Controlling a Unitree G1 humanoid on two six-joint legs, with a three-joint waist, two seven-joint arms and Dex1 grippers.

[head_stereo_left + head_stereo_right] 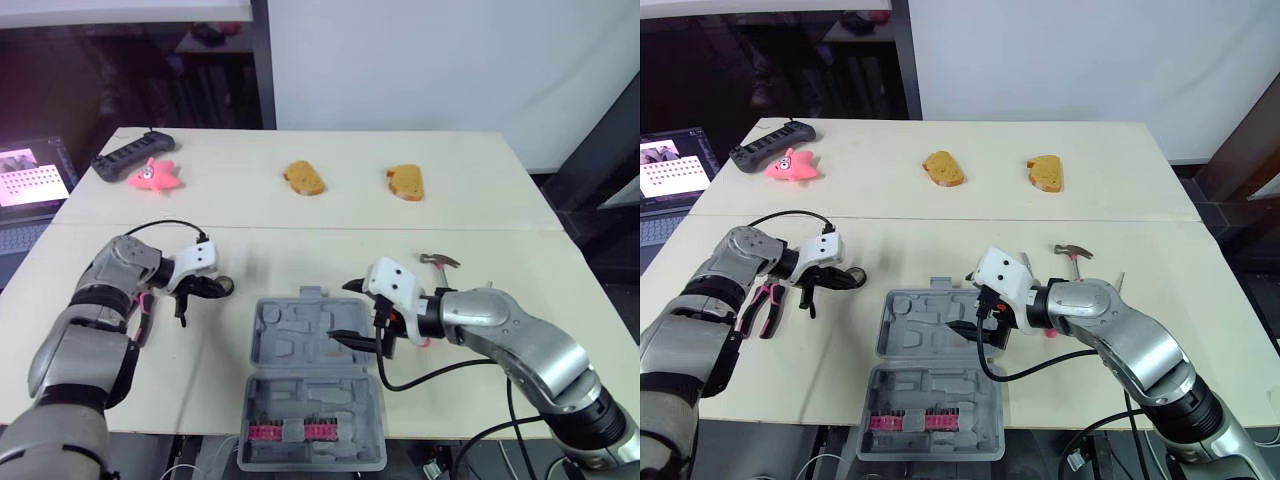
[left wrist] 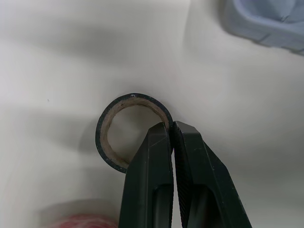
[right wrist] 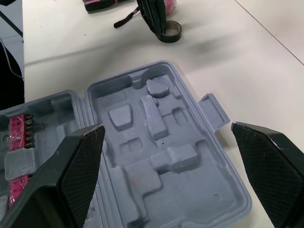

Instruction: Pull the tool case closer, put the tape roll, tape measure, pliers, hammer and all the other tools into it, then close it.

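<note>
Surface: a cream table [image 1: 300, 230] with one seam across it, a white wall beyond and a lit laptop screen [image 1: 30, 178] off the far left edge.

1. Black bar-shaped device [image 1: 133, 155] and pink plush toy [image 1: 152, 177], far left corner. Neither belongs in the case, and both lie well apart from the work.
2. Pink-and-black-handled pliers [image 1: 764, 308], near left, flat on the table just beside the left forearm and not yet packed.
3. Left gripper [image 2: 172, 128], fingers pressed together on the wall of the black tape roll with cardboard core [image 2: 133, 98]. It grips the rim, probably because the ring lies too flat to span. Roll is left of the case; whether it has left the table cannot be told.
4. Open grey moulded plastic tool case [image 1: 290, 340], near centre and already close to the near edge. Its tray recesses are bare and a pink bit strip [image 1: 290, 432] sits in the near half.
5. Right gripper [image 1: 352, 312], fingers spread wide and holding nothing, over the right side of the tray. Likely it is waiting, or steadying the case for the drop.
6. Two brown bread slices [image 1: 304, 178] [image 1: 405, 182], far centre. They are not tools.
7. Small metal-headed hammer [image 1: 438, 261], right of the case, beyond the right forearm.
</note>
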